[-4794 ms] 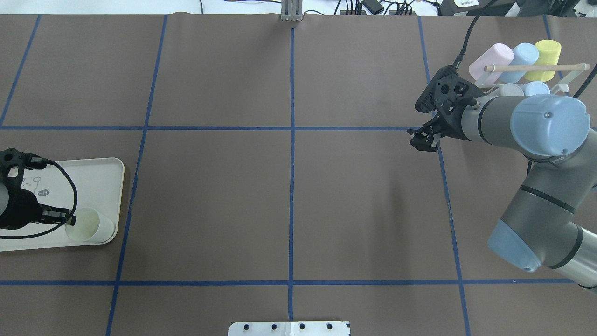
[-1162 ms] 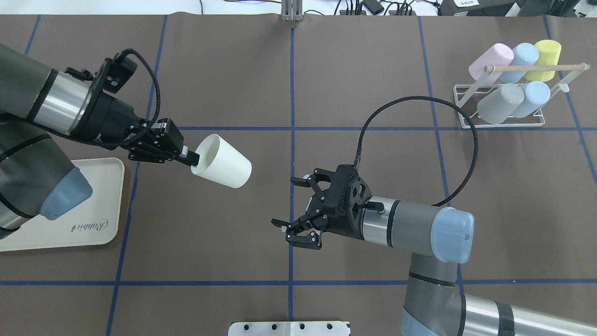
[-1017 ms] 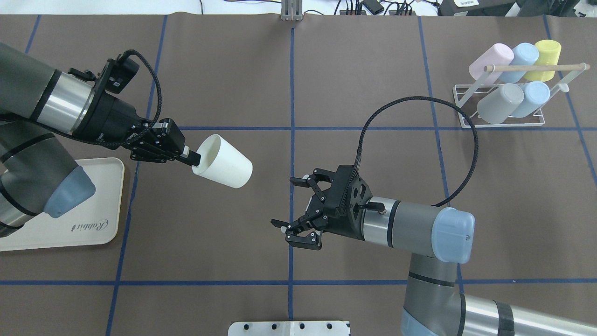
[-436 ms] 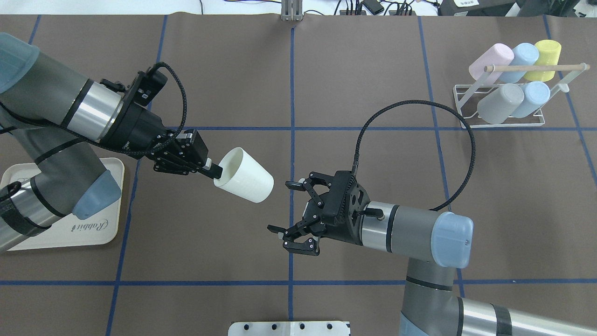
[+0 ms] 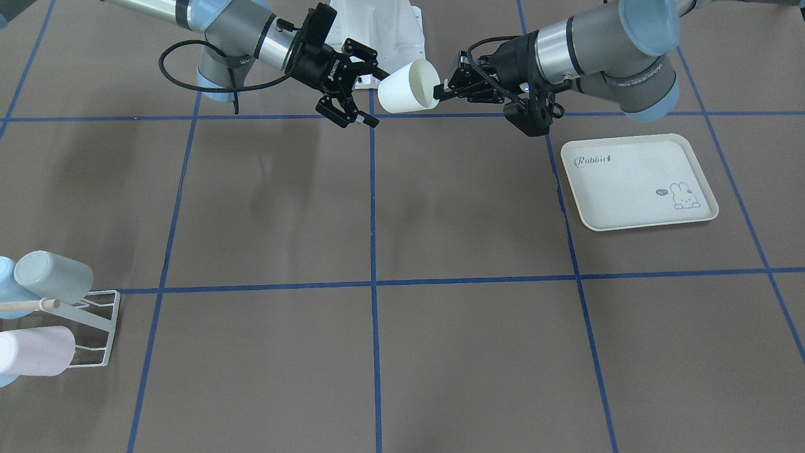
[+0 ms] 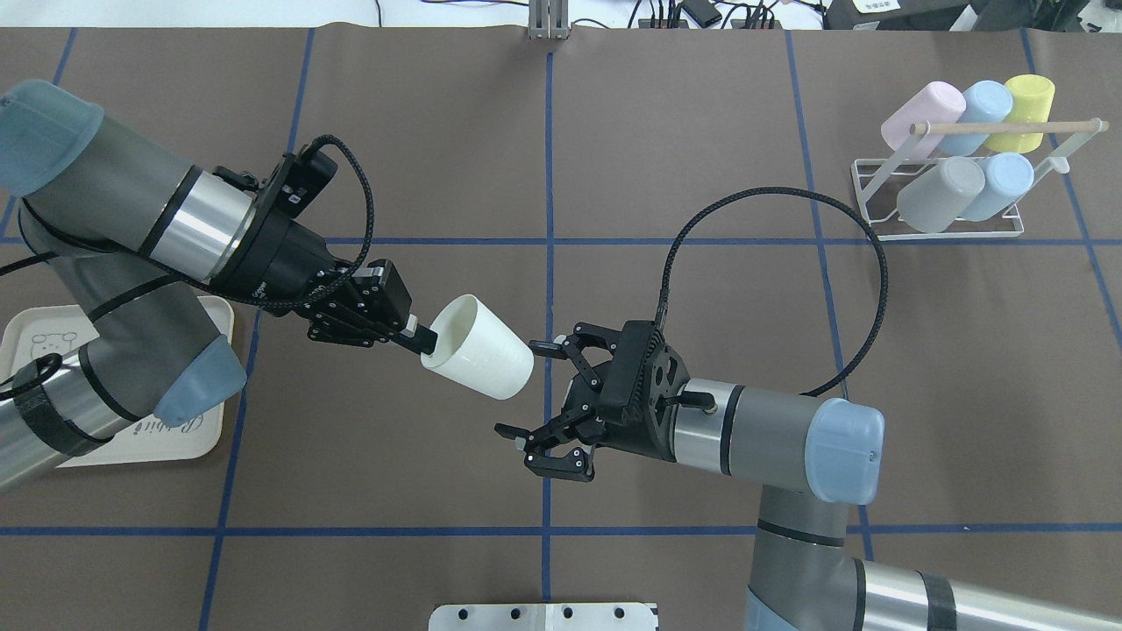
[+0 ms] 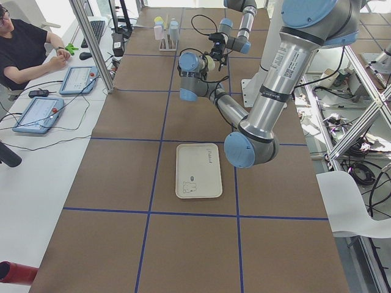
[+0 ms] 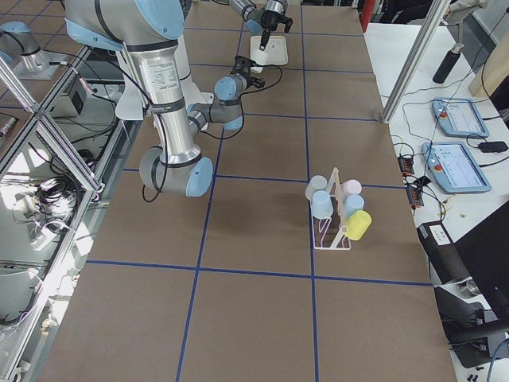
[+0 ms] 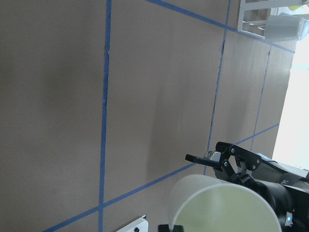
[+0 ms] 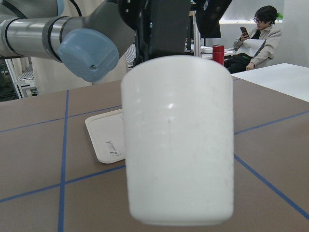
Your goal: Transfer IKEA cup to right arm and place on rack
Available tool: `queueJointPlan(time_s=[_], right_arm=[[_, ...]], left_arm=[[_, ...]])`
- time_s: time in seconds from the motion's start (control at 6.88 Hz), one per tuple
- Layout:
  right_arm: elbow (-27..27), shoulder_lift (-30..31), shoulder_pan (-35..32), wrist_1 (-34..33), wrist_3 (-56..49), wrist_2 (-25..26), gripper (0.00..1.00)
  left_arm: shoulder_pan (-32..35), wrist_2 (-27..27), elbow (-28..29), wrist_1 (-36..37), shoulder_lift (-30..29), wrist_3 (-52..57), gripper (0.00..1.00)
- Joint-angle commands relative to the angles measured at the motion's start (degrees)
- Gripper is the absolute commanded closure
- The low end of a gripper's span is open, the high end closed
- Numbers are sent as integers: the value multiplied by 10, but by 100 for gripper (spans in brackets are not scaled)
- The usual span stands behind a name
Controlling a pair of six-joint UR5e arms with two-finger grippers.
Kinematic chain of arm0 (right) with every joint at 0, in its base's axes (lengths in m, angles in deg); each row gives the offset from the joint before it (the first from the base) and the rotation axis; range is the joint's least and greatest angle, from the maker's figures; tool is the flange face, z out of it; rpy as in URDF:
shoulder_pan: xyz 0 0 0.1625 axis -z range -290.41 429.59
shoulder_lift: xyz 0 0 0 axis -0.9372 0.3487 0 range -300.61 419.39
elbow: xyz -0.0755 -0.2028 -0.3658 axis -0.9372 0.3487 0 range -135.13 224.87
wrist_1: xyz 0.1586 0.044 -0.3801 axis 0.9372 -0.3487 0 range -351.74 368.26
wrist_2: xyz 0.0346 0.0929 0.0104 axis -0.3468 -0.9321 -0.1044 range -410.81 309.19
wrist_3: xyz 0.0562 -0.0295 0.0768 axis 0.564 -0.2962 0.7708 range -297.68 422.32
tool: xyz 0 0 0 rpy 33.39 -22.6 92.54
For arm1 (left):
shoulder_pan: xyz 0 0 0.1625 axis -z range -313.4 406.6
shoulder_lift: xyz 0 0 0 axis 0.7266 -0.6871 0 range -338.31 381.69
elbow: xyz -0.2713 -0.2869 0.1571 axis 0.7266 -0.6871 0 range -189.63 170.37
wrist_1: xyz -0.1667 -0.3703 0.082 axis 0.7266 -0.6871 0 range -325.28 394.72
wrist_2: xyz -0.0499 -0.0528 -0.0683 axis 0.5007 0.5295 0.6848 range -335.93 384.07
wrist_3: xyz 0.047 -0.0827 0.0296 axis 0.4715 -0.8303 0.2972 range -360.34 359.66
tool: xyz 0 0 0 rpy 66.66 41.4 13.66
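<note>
The white IKEA cup (image 6: 482, 359) hangs in the air on its side over the table's middle, and it fills the right wrist view (image 10: 178, 140). My left gripper (image 6: 421, 337) is shut on the cup's rim, one finger inside the mouth. My right gripper (image 6: 521, 388) is open, its fingers spread right at the cup's closed end without clamping it. From the front, the cup (image 5: 409, 87) lies between the left gripper (image 5: 440, 91) and the right gripper (image 5: 371, 97). The white wire rack (image 6: 951, 237) with its wooden rod (image 6: 1008, 127) stands at the far right.
Several pastel cups (image 6: 938, 197) hang on the rack's prongs. A cream rabbit-print tray (image 6: 175, 438) lies at the left edge, partly under my left arm. A white plate (image 6: 543, 616) sits at the near table edge. A person (image 7: 27, 49) sits beside the table.
My left arm lifted the cup from the tray and carried it right, to the right gripper. My right arm swung from the rack to the middle and stays open.
</note>
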Motion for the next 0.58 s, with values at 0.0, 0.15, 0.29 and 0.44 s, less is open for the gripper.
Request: queueJointPlan(time_s=[0.0,0.15,0.29,0.44], right_arm=[[0,-1,0,1,0,1,1],[0,-1,-1,1,0,1,1],[0,-1,-1,2,0,1,1],[0,-1,0,1,-1,0,1]], left_arm=[[-18,-9,1,0,-2,-3,100],[-32,-28,1,0,-2,-3,100],[-38,-37,1,0,-2,-3,100],[-41,-37,2,0,-2,-2,100]])
